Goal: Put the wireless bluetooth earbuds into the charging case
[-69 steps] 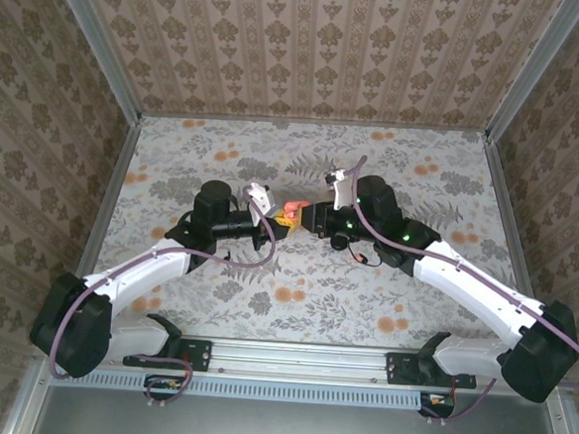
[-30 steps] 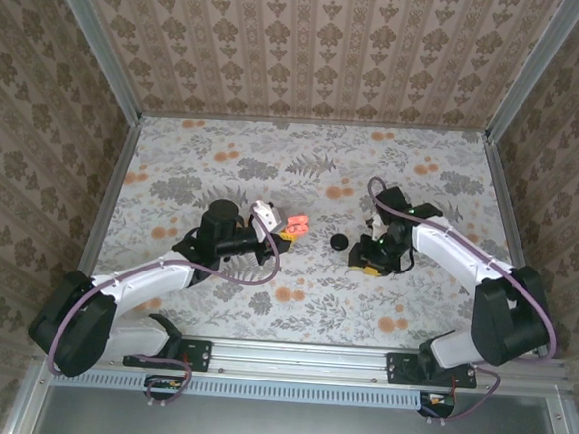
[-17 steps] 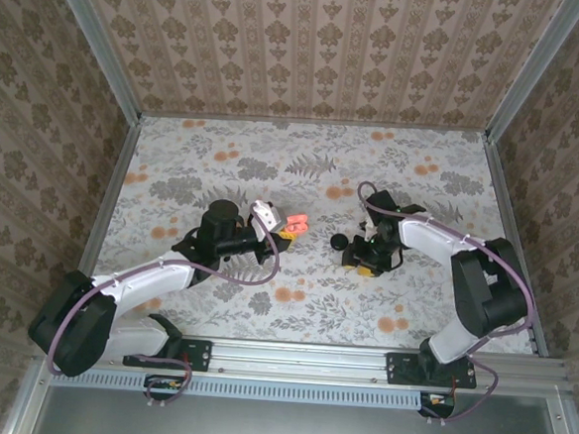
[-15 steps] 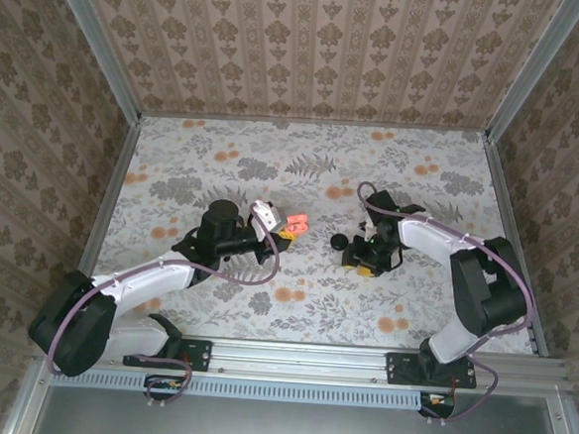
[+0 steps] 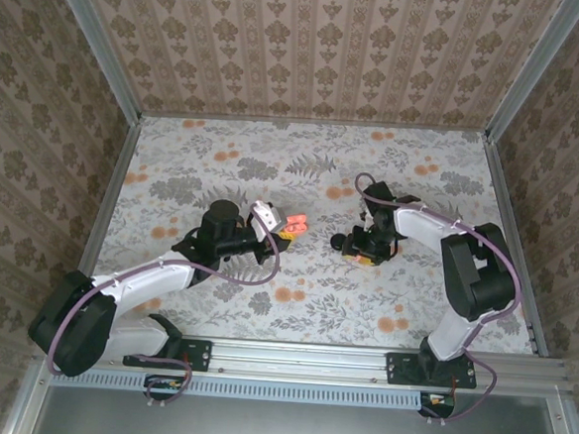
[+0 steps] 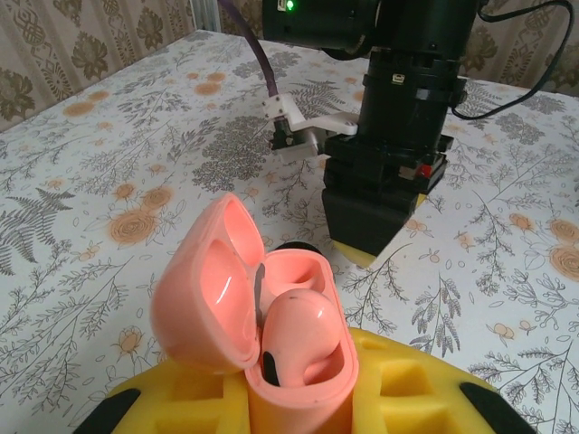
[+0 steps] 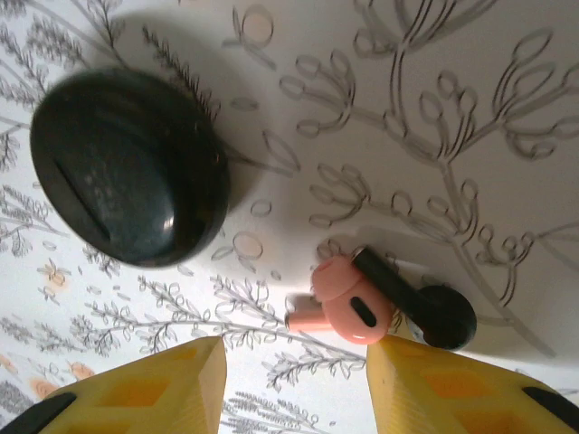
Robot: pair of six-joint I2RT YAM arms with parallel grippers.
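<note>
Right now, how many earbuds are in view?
3: a seated pink earbud in the open charging case; a loose pink earbud and a black earbud touching on the table. Others may be hidden.

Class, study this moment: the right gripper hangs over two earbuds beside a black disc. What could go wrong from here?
1. The pink earbud and black earbud lie touching, so the open right gripper might pinch both or flick one away.
2. They sit near one finger, not centred, so closing may just push them.
3. One pocket of the charging case, clamped in the left gripper, already seems filled, leaving a narrow target.
</note>
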